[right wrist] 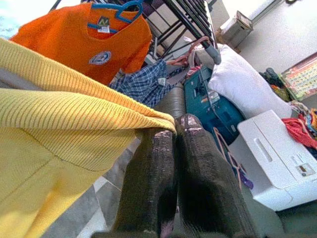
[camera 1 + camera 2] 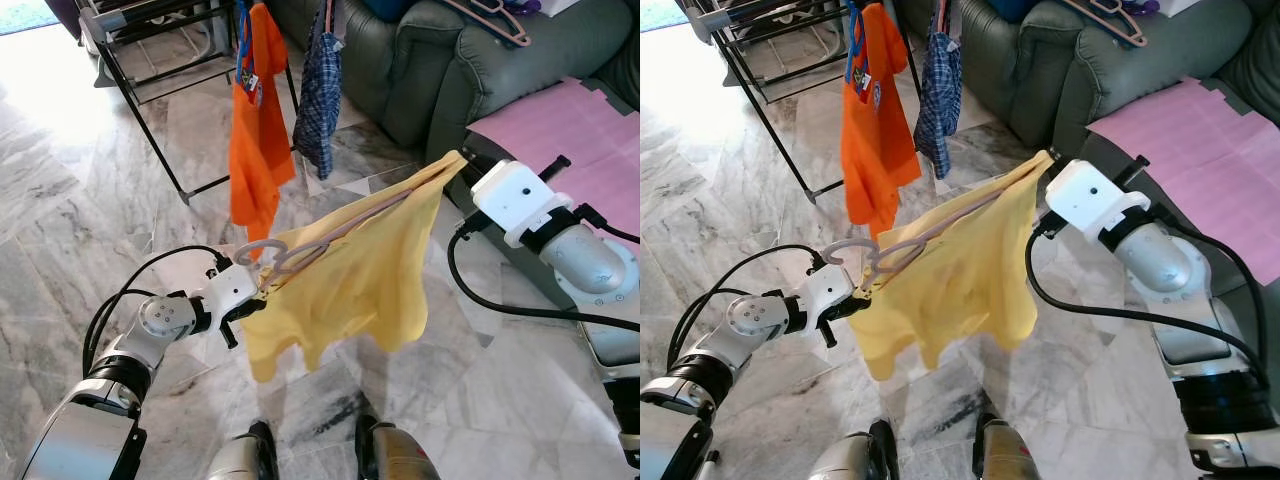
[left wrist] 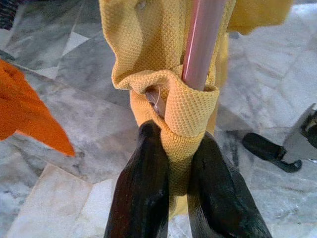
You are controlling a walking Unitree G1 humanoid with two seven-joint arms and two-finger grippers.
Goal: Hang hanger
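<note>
The left end effector (image 3: 168,163) is clenched on a fold of the yellow shirt (image 2: 350,285) wrapped about the pink hanger (image 2: 330,235), its two black fingers (image 3: 141,188) pressing the knit cloth from either side just below the hanger's pink bar; the right end effector (image 1: 173,148) is clenched on the far edge of the same yellow shirt, its fingers pressed together with the ribbed hem pinched between them; the shirt hangs in the air above the marble floor (image 2: 70,200), stretched between the two arms, with its loose lower part drooping toward the floor; the hanger lies threaded through the garment with its long axis running on a slant from low at the robot's left to high at its right, its hook end looping out of the cloth beside the left end effector and pointing toward the robot's left, its other end rising toward the right end effector; beyond the shirt, an orange shirt (image 2: 255,120) on a blue hanger (image 1: 114,12) and a blue checked garment (image 2: 320,90) hang from a black drying rack (image 2: 150,60); a dark green sofa (image 2: 430,70) stands to the right of the rack with another pink hanger (image 2: 495,20) lying on it; a pink mat (image 2: 570,130) lies at the robot's right.
</note>
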